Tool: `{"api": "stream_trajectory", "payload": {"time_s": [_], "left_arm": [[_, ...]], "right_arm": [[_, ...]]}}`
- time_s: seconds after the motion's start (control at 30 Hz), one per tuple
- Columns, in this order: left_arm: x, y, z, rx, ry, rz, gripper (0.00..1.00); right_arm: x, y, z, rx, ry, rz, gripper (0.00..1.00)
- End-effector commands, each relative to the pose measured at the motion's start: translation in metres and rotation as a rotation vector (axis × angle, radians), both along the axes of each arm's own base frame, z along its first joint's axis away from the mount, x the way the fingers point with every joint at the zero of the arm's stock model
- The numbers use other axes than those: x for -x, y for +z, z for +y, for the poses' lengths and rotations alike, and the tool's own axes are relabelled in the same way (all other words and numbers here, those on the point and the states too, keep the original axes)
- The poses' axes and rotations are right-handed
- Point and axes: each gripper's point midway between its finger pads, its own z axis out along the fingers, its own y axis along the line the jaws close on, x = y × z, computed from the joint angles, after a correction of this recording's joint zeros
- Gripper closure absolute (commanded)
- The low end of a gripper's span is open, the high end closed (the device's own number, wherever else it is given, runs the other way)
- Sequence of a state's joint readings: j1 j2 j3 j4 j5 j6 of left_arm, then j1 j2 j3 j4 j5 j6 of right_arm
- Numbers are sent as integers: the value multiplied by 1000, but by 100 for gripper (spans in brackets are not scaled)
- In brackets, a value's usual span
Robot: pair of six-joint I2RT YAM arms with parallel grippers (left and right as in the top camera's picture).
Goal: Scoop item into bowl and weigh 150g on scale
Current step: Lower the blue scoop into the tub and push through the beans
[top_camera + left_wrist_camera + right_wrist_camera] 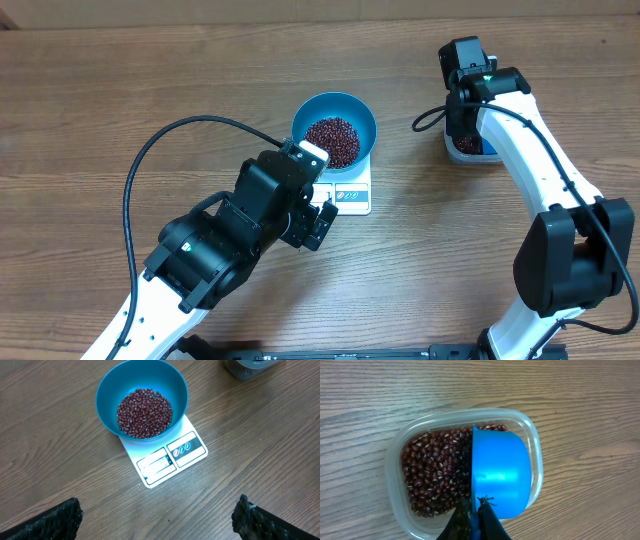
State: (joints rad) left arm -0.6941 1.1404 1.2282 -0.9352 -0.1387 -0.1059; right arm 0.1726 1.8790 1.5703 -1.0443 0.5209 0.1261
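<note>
Beans, tiny, oval and dark red-brown (144, 412), are found in two places. Nearest the robot, the left gripper (320, 188) hovers over the brown wood-grain table (50, 460), its black fingers (50, 520) spread wide with nothing between them. Just beyond lies the small flat white square scale (172, 455), with display and buttons along its near edge; the reading is illegible. The round bright-blue bowl (107, 390) stands on the scale's far part, holding a heap of beans. Well apart, at the far right, the clear rounded-rectangular plastic tub (395, 467) holds more beans. The right gripper (475, 517) is clamped on the handle of a small bright-blue plastic scoop (500, 475), which is tipped on its side inside the tub.
</note>
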Motion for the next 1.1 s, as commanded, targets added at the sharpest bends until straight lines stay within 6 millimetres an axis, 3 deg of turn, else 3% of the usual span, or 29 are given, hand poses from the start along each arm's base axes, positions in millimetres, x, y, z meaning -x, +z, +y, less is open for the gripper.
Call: {"api": "stream_trajectory", "payload": {"time_s": [0.0,1.07], "left_arm": [[1,-6,-1,6,4,22,0],[1,-6,-1,6,4,22,0]], "right_arm": [[0,-1,5,-29,13,4,96],[-1,-5,14,-77,52,15,96]]}}
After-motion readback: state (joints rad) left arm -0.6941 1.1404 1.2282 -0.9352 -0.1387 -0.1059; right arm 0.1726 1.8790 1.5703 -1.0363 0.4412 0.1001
